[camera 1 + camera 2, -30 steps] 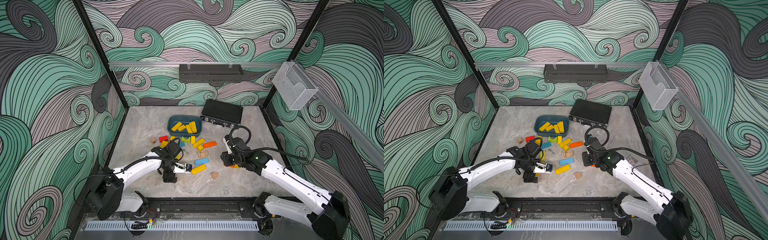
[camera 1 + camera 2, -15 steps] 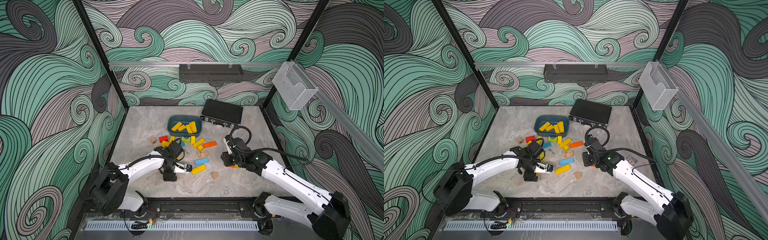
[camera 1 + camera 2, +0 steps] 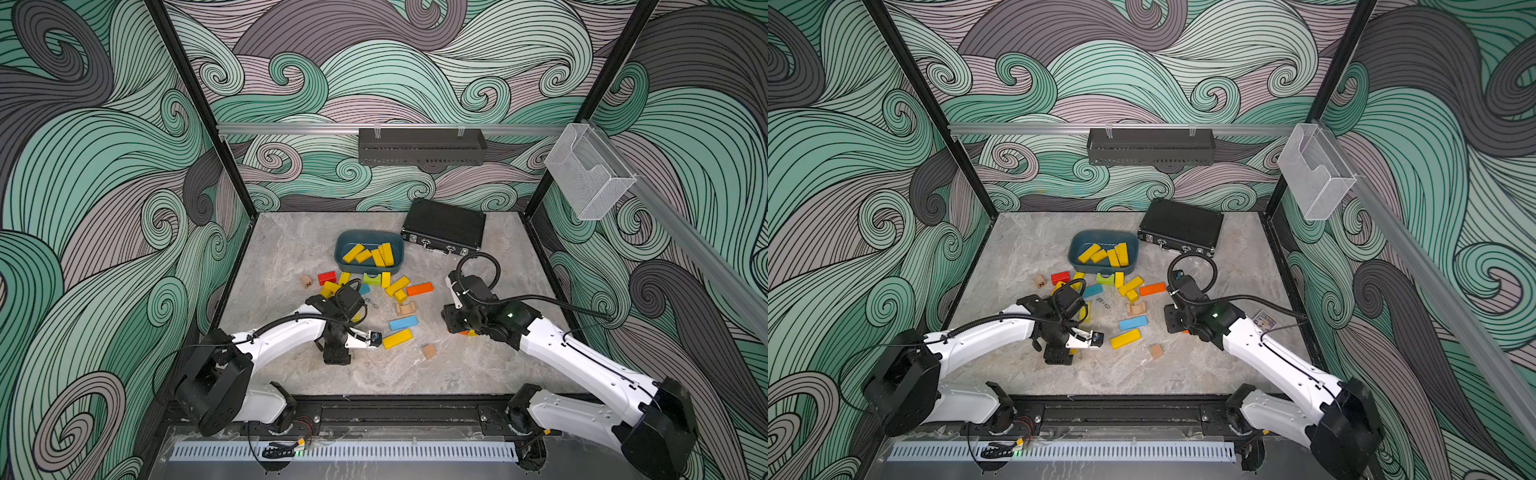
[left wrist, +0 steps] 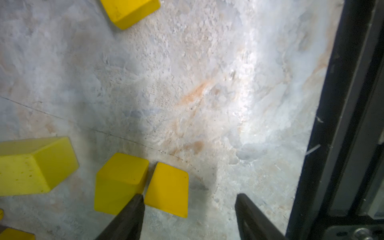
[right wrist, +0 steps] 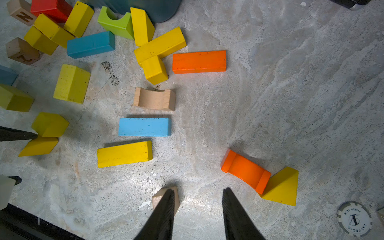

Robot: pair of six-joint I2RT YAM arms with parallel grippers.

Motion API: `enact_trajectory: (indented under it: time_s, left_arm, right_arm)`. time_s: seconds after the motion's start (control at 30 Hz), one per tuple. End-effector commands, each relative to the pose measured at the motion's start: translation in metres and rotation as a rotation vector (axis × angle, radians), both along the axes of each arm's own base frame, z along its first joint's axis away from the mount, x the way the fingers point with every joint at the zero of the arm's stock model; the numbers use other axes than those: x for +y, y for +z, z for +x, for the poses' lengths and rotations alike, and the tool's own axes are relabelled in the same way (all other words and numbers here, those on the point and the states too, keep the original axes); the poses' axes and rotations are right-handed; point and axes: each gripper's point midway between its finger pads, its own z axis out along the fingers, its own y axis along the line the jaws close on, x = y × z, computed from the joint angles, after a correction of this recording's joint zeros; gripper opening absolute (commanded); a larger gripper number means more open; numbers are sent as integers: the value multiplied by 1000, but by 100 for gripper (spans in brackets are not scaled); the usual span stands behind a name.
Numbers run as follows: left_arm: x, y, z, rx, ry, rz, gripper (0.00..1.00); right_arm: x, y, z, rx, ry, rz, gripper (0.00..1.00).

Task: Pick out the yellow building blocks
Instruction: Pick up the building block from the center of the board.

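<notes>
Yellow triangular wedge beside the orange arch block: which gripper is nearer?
Right. The right gripper hovers just beside the wedge; the left gripper is farther off, over other yellow blocks.

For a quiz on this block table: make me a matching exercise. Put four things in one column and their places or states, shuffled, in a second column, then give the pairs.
Things
1. teal bin
2. black case
3. yellow wedge
4. light blue bar

Places or states
A. lies between the bare wood arch and the long yellow bar
B. holds yellow blocks
C. rests against one end of the orange arch
D. lies shut at the back of the table

Pairs: 1-B, 2-D, 3-C, 4-A
</notes>
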Motion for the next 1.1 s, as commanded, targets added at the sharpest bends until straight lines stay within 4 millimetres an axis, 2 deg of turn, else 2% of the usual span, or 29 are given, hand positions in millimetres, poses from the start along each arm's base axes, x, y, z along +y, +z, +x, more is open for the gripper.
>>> enact_trajectory:
  time_s: [0.0, 0.6, 0.73, 1.07]
  left_arm:
    - [5, 1, -8, 15, -13, 20, 70]
    - [-3, -11, 2, 10, -31, 24, 70]
    - [-1, -20, 1, 34, -44, 53, 69]
    - [7, -29, -1, 27, -76, 86, 60]
  right_arm:
    - [2, 3, 5, -17, -8, 1, 40]
    - [2, -5, 5, 1, -12, -8, 40]
    - [2, -6, 5, 1, -12, -9, 40]
    - [3, -8, 6, 10, -12, -14, 40]
